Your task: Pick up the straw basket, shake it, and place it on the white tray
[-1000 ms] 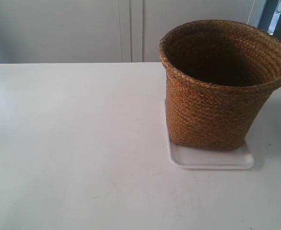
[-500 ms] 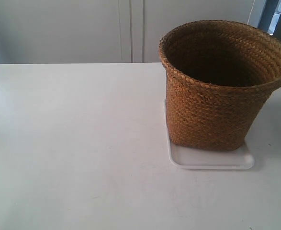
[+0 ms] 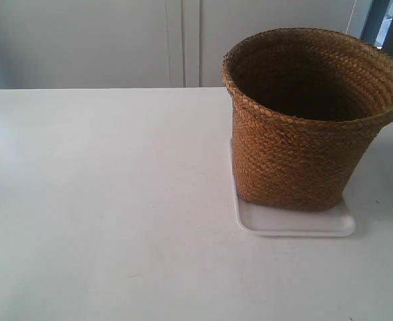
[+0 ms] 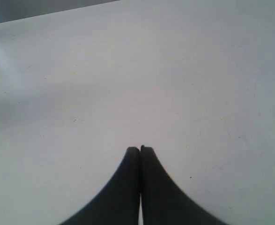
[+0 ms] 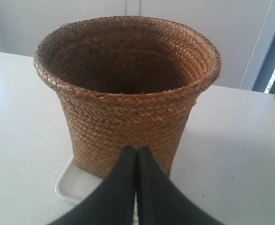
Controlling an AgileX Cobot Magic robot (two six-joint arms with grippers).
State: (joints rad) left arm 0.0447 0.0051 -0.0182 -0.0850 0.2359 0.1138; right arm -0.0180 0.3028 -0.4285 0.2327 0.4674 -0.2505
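Note:
The golden-brown straw basket (image 3: 303,134) stands upright on the white tray (image 3: 296,224) at the exterior view's right; its base covers most of the tray. No arm shows in the exterior view. In the right wrist view the same straw basket (image 5: 128,93) stands on the white tray (image 5: 69,185), and my right gripper (image 5: 137,149) is shut and empty, drawn back in front of the basket's wall, apart from it. My left gripper (image 4: 140,149) is shut on nothing above bare table, with neither basket nor tray in its view.
The white table (image 3: 102,200) stretches wide to the exterior view's left of the basket. Pale cabinet doors (image 3: 183,40) stand behind the table's far edge. A dark gap (image 3: 383,23) shows at the upper right corner.

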